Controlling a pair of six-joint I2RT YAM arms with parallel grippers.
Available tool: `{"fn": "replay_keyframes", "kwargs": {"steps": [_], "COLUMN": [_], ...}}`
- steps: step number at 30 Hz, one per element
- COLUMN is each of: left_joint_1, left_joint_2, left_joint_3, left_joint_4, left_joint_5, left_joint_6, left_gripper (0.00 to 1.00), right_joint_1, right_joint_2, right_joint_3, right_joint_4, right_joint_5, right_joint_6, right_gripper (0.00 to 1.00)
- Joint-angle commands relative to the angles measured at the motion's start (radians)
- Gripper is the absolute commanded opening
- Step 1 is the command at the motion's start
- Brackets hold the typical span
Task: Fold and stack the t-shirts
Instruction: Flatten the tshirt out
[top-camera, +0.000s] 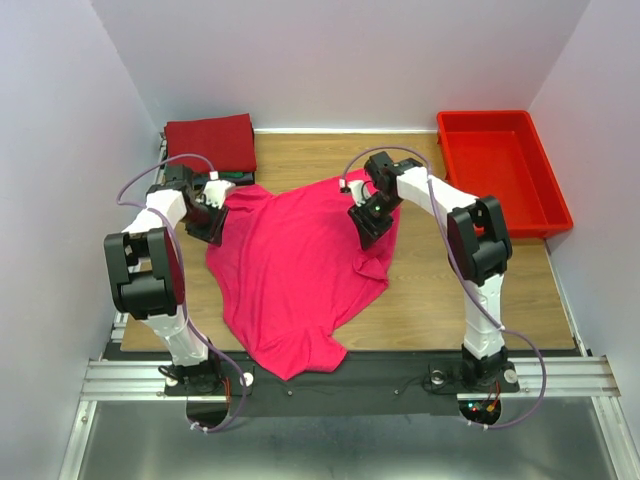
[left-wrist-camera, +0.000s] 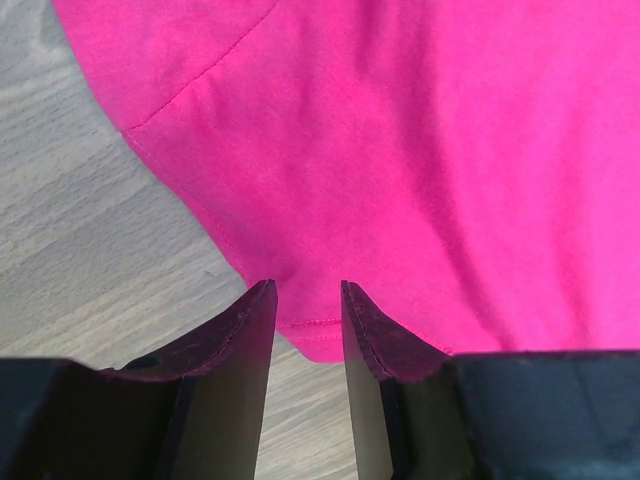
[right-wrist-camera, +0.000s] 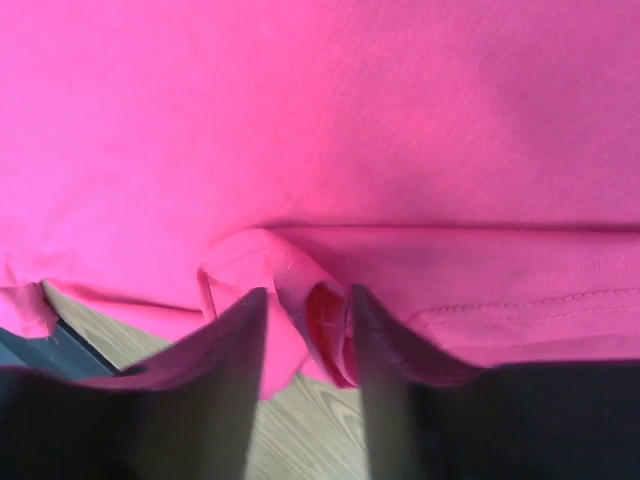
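We see the pink t-shirt (top-camera: 290, 270) spread on the table (top-camera: 440, 300). The left gripper (left-wrist-camera: 305, 290) stands part-open astride its hem, gripping nothing. The right gripper (right-wrist-camera: 308, 292) has a bunched fold between its half-parted jaws; we cannot tell whether it pinches.

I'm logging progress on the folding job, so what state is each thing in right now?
Bright pink cotton t-shirt: unfolded, spread out and rumpled.
Dark red cotton t-shirt: folded flat.
Red plastic bin: empty.
Left end effector: open, at the pink shirt's hem.
Right end effector: jaws apart around a fold of the pink shirt; grip unclear.
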Motion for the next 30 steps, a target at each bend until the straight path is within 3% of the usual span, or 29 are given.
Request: {"fn": "replay_keyframes", "kwargs": {"steps": [1, 2, 3, 6, 8, 17, 30], "left_joint_1": [0.000, 0.001, -0.001, 0.001, 0.001, 0.002, 0.007], "left_joint_2": [0.009, 0.018, 0.020, 0.034, 0.049, 0.101, 0.201], "left_joint_3": [-0.021, -0.024, -0.027, -0.033, -0.033, -0.027, 0.097], "left_joint_4": [0.008, 0.009, 0.015, 0.041, 0.046, 0.090, 0.097], "left_joint_5": [-0.022, -0.032, -0.035, -0.065, -0.077, -0.137, -0.246], "left_joint_6": [-0.011, -0.015, -0.020, -0.029, -0.032, -0.035, -0.028], "left_gripper": [0.44, 0.43, 0.42, 0.36, 0.30, 0.01, 0.00], "right_joint_1": [0.009, 0.009, 0.008, 0.005, -0.009, -0.148, -0.273], "right_joint_2": [-0.019, -0.025, -0.036, -0.102, -0.169, -0.375, -0.335], "right_joint_3": [0.025, 0.012, 0.005, -0.040, -0.086, -0.302, -0.461], "right_joint_4": [-0.024, -0.035, -0.043, -0.069, -0.101, -0.201, -0.080], "right_joint_5": [-0.023, -0.016, -0.005, 0.047, 0.081, 0.254, 0.464], "right_joint_6": [-0.023, -0.031, -0.037, -0.064, -0.084, -0.212, -0.302], "right_gripper": [0.39, 0.33, 0.21, 0.06, 0.03, 0.01, 0.03]}}
